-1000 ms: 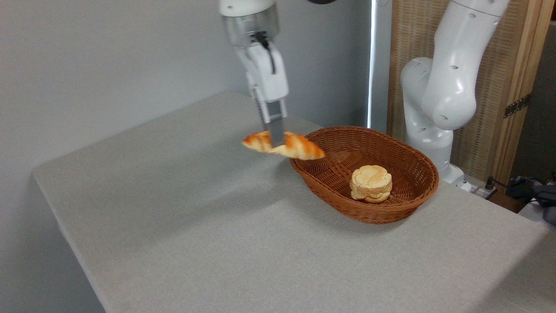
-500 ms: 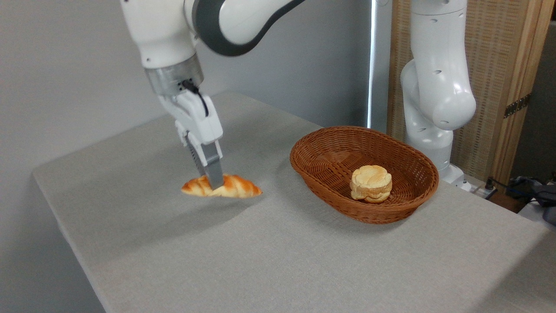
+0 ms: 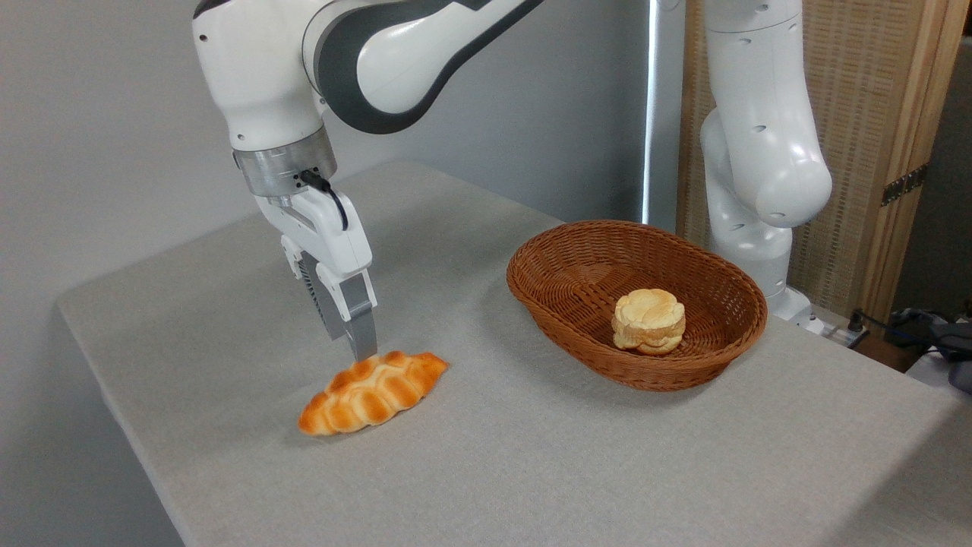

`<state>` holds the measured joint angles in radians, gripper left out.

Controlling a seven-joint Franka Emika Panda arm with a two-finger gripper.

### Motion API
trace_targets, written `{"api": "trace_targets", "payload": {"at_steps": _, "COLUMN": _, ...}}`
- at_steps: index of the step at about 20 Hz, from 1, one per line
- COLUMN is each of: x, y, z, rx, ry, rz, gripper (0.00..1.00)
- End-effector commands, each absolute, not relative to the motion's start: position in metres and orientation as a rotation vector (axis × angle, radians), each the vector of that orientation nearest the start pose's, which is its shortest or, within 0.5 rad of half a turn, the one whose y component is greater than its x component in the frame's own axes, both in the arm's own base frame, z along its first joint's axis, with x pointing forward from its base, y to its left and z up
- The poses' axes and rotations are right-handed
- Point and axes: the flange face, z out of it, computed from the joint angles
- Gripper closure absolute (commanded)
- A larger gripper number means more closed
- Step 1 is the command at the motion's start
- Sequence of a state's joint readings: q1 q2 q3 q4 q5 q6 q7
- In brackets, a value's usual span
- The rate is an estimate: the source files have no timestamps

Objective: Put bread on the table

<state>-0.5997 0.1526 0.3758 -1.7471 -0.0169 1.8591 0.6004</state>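
Bench [image 3: 228, 251]: large rectangular top, light grey, woven fabric texture, matte.

Bread [image 3: 372, 392]: elongated braided loaf, glossy golden-orange with paler seams between plaits, tapered ends. Lies flat on the bench, left of centre, long axis running from lower left to upper right, plaited top facing up.

Basket [image 3: 562, 247]: oval, brown wicker, tight weave, rolled rim; stands on the bench well to the right of the bread. Inside it a round pale cream bun [image 3: 648, 320], scalloped like a flower, sitting upright.

Gripper [image 3: 357, 346]: white plastic body, grey metal fingers [image 3: 361, 327] pointing down, tips just above the middle of the bread's upper edge. From this side one finger hides the other, so cannot tell whether they are spread or pressed together; they are not pinching the loaf. Arm: glossy white shells, dark grey joint band.

Against half a second back: the bread was then pinched edge-on between the fingers and hanging clear of the bench; now it is released, rolled flat, lower and slightly left. Gripper has shifted a little left. Basket and bun unchanged.
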Motion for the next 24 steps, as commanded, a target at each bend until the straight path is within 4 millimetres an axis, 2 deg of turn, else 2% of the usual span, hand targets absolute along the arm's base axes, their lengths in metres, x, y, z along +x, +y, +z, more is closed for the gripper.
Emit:
{"api": "trace_targets", "payload": {"at_steps": 1, "x": 0.586, "y": -0.146, "z": 0.492, "rx": -2.867, "ry": 1.21, "rz": 0.009, "gripper": 0.0}}
{"api": "trace_targets", "payload": {"at_steps": 3, "x": 0.585, "y": -0.144, "z": 0.498, "rx": -2.868, "ry": 1.208, "rz": -0.005, "gripper": 0.0}}
{"api": "trace_targets", "payload": {"at_steps": 5, "x": 0.582, "y": -0.14, "z": 0.521, "rx": -2.865, "ry": 1.212, "rz": -0.055, "gripper": 0.0}}
{"api": "trace_targets", "payload": {"at_steps": 7, "x": 0.577, "y": -0.125, "z": 0.544, "rx": -2.883, "ry": 1.187, "rz": -0.109, "gripper": 0.0}}
{"api": "trace_targets", "payload": {"at_steps": 9, "x": 0.568, "y": -0.075, "z": 0.576, "rx": -2.94, "ry": 1.09, "rz": -0.15, "gripper": 0.0}}
{"api": "trace_targets", "payload": {"at_steps": 12, "x": 0.557, "y": -0.033, "z": 0.6, "rx": -2.989, "ry": 0.998, "rz": -0.135, "gripper": 0.0}}
{"api": "trace_targets", "payload": {"at_steps": 14, "x": 0.552, "y": -0.027, "z": 0.613, "rx": -2.996, "ry": 0.981, "rz": -0.114, "gripper": 0.0}}
{"api": "trace_targets", "payload": {"at_steps": 18, "x": 0.549, "y": -0.018, "z": 0.623, "rx": -3.018, "ry": 0.96, "rz": -0.071, "gripper": 0.0}}
{"api": "trace_targets", "payload": {"at_steps": 22, "x": 0.553, "y": -0.049, "z": 0.612, "rx": -2.981, "ry": 1.042, "rz": -0.034, "gripper": 0.0}}
{"api": "trace_targets", "payload": {"at_steps": 24, "x": 0.558, "y": -0.055, "z": 0.605, "rx": -2.978, "ry": 1.051, "rz": -0.032, "gripper": 0.0}}
